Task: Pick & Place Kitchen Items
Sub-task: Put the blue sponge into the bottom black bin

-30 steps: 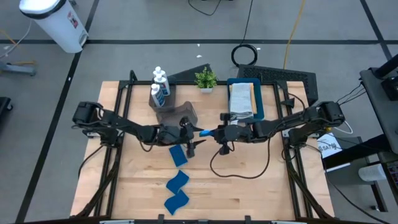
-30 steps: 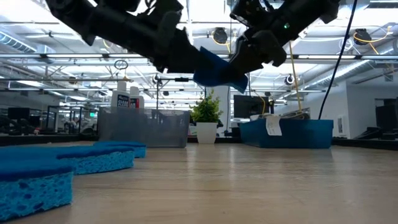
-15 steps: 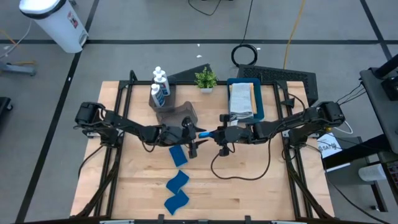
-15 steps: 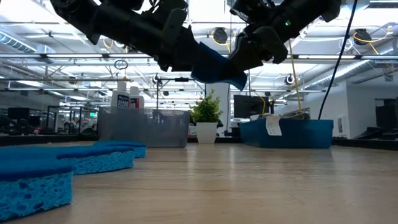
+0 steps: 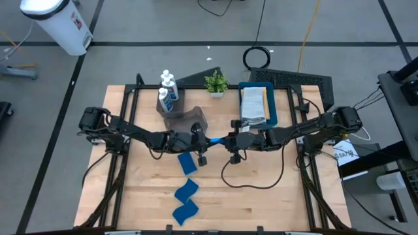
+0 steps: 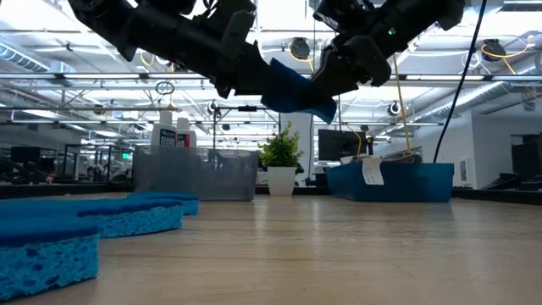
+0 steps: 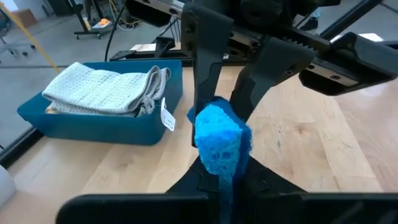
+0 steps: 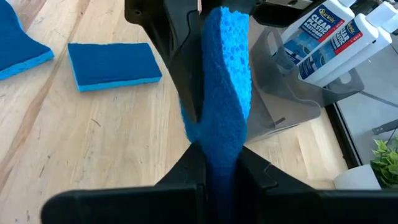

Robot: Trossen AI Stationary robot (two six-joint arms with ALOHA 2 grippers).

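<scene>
We read "CLEAR PLASTIC" on the bottles (image 8: pixel 323 38), upper right; both jaws clench one porous blue sponge (image 8: pixel 225 81) mid-frame

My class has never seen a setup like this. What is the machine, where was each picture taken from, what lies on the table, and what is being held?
It is a robot with two dark arms working at a wooden table. One camera looks straight down on it, one sits at table-top height, and one rides on each wrist, looking out past that arm's fingers.

In the overhead view the left gripper and the right gripper meet in mid-air over the middle of the table. Both are shut on the same blue sponge, one at each end, like a hand-over.

On the table lie three more blue sponges. At the far edge stand white bottles, a grey bin, a small potted plant and a blue tray holding a folded cloth.
</scene>
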